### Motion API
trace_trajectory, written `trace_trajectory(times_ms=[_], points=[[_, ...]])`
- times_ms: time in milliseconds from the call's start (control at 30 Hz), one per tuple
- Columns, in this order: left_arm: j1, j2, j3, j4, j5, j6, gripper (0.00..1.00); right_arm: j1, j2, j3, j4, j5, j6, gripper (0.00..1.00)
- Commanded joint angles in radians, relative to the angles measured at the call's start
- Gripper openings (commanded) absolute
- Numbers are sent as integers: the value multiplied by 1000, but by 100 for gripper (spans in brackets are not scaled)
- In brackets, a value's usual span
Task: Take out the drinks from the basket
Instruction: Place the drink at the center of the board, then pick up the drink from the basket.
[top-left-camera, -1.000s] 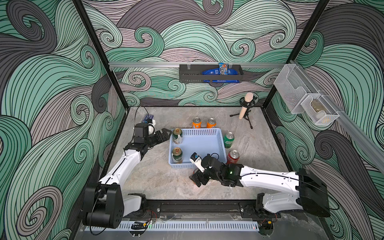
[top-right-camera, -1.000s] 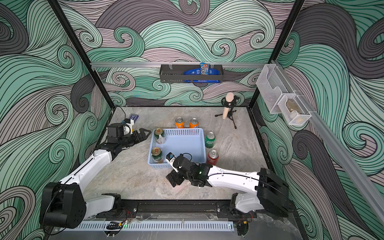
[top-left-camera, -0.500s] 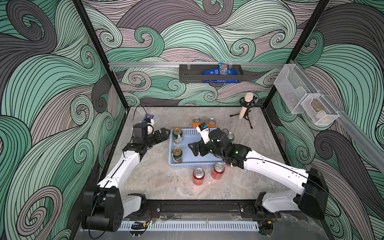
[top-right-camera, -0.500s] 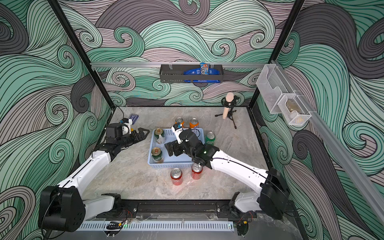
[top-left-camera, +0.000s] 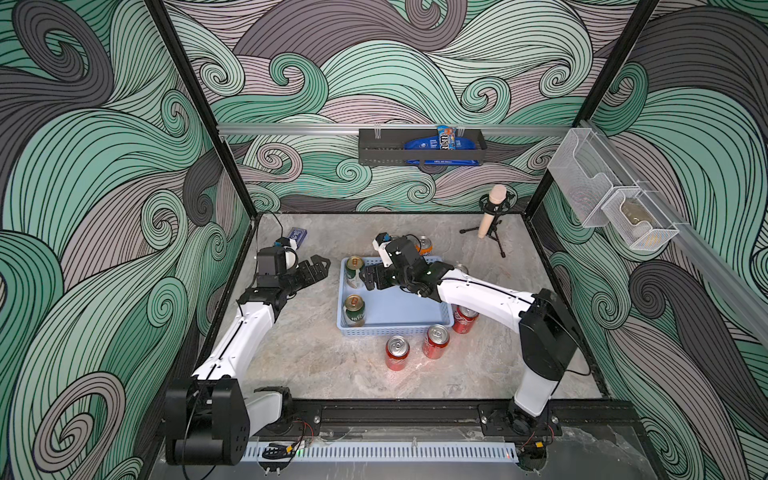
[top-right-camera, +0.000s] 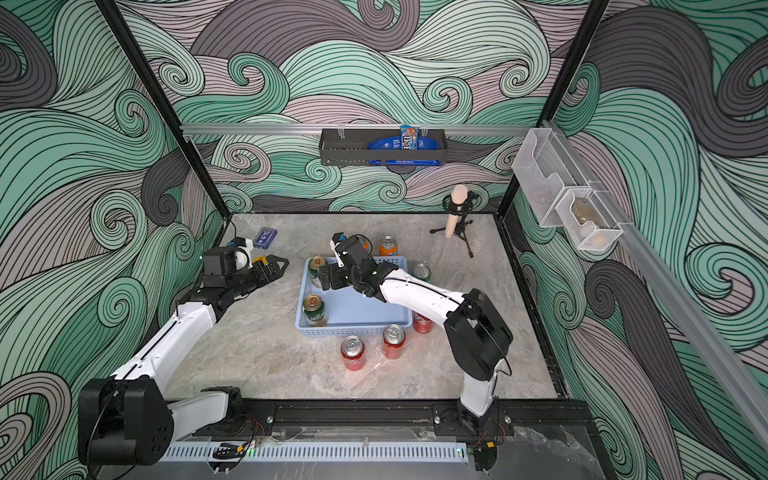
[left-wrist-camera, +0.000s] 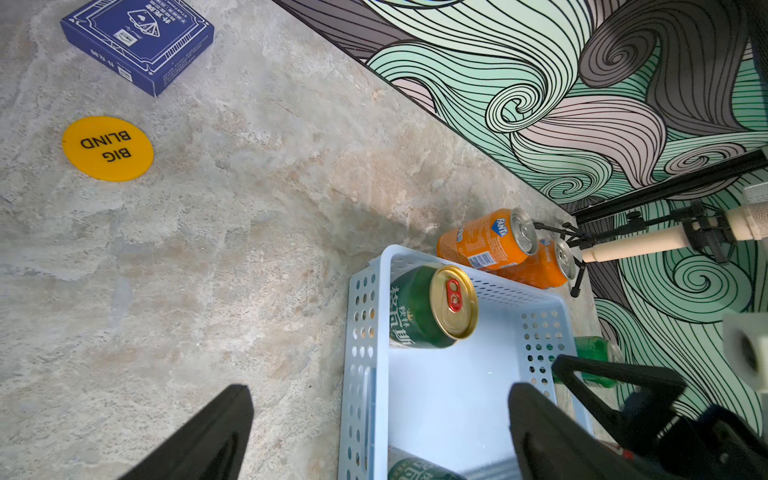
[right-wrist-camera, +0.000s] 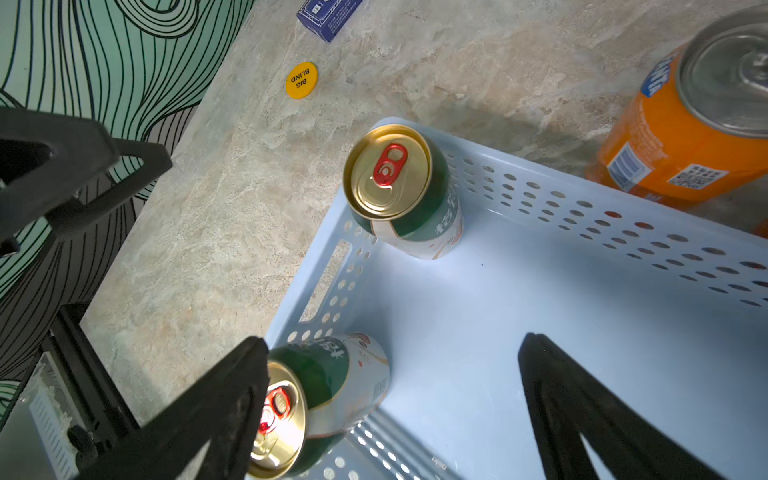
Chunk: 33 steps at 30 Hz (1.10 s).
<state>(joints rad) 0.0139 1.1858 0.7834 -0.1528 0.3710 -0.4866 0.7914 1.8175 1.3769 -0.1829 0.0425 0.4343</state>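
Observation:
The light-blue basket holds two green-and-cream drinks with gold tops along its left side, one far and one near. Two red cans stand in front of the basket, and a third at its right side. An orange can stands behind it, and a second orange can shows in the left wrist view. A green can stands to its right. My right gripper hangs open over the basket beside the far gold-topped can, holding nothing. My left gripper is open, left of the basket.
A blue card box and a yellow "BIG BLIND" disc lie at the back left. A microphone on a tripod stands at the back right. A black rack and white mesh bins hang on the walls.
My right arm left a red can standing in front of the basket, then swung back over the basket and leftward toward the far gold-topped can. The left arm has hardly moved.

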Motion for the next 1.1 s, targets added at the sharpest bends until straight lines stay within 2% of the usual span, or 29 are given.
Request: trace_trajectory(times_ms=[0,533,1067], points=[[15,3,11,6,50,8,99,-1,39,58,2,-6,8,93],[63,29,8,-1,82,-13,99,-2,298,291,3,75,-19,93],[91,50,14,3,162,-4,99,0,402,362,5,107,-23,89]])
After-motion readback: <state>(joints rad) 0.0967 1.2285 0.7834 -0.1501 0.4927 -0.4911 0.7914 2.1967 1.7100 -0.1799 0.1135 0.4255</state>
